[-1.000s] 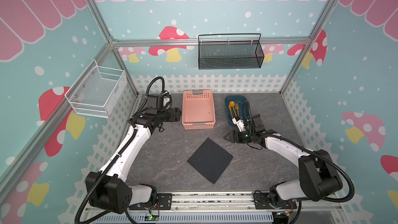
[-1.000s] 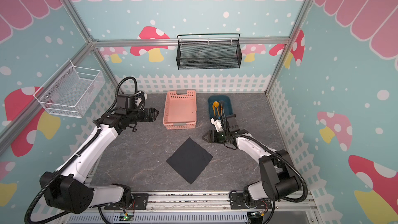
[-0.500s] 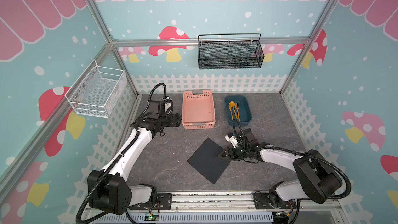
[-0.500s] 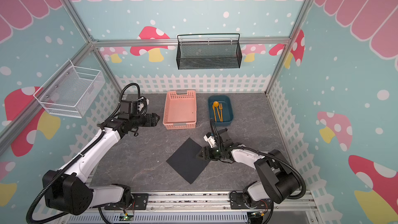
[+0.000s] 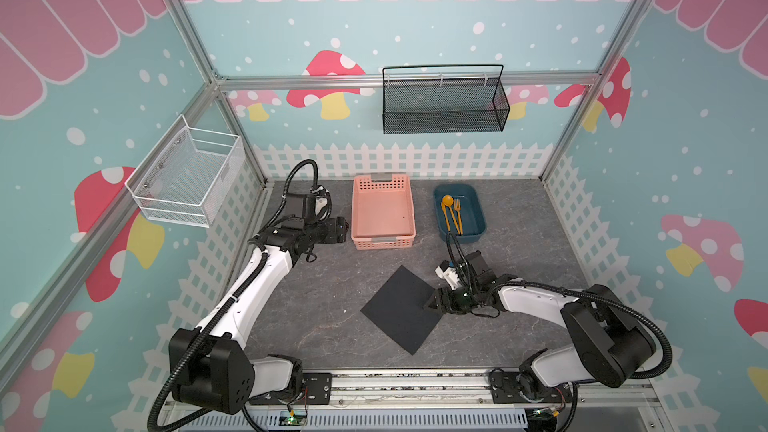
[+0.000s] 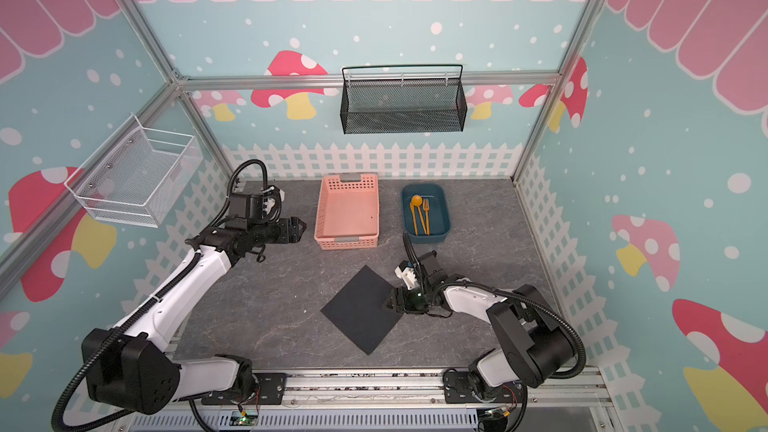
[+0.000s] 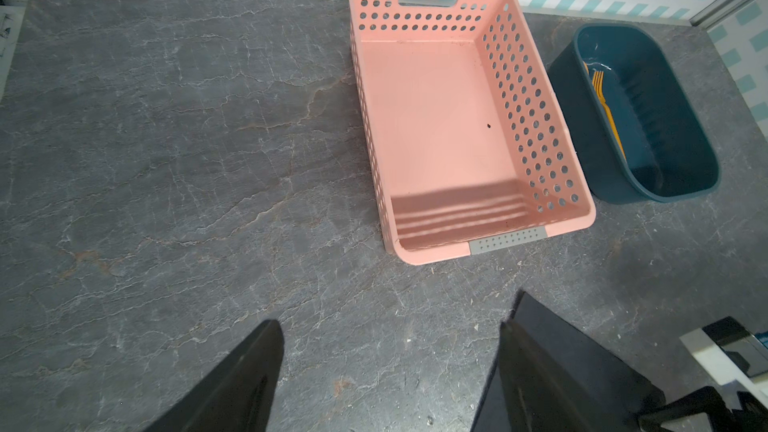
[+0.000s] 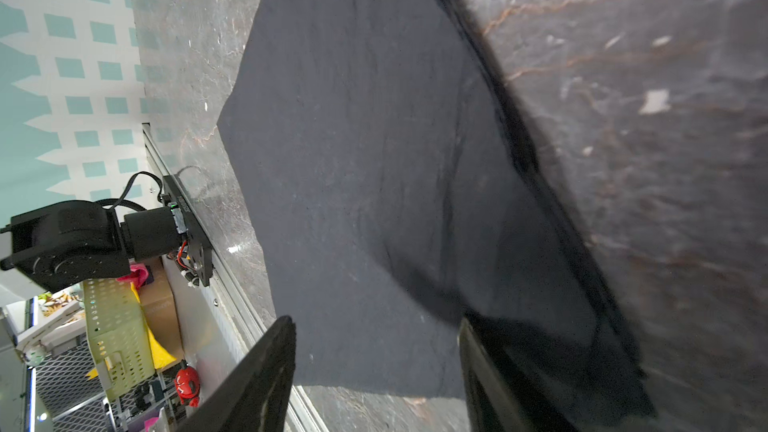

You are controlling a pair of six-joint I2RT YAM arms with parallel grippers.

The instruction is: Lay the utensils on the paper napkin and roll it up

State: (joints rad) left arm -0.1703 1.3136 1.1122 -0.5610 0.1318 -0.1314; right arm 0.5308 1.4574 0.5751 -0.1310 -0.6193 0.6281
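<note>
Black paper napkin (image 5: 401,309) flat on the grey bench (image 5: 328,284), turned as a diamond.
Points one corner at the back wall, one at the front rail. Right hand (image 5: 429,305) over its right corner, fingers spread, gripping nothing. Left hand (image 5: 344,229) likewise spread, beside the pink basket (image 5: 382,243). Orange utensils (image 5: 447,200) in the blue tub (image 5: 471,218), lengthwise front to back, heads toward the back wall.

The napkin (image 5: 399,311) is thin matt black paper, faintly creased, with a soft fibrous look in the right wrist view. The tabletop (image 5: 324,292) looks like grey veined stone, matt and slightly rough. The basket (image 5: 399,244) is smooth pink plastic with punched walls and grey handle inserts. The tub (image 5: 465,238) is dark blue plastic with a slight gloss. The utensils (image 5: 447,200) are smooth orange-yellow plastic. The black rack (image 5: 442,118) and the white rack (image 5: 187,184) are fine metal mesh on wire frames.
</note>
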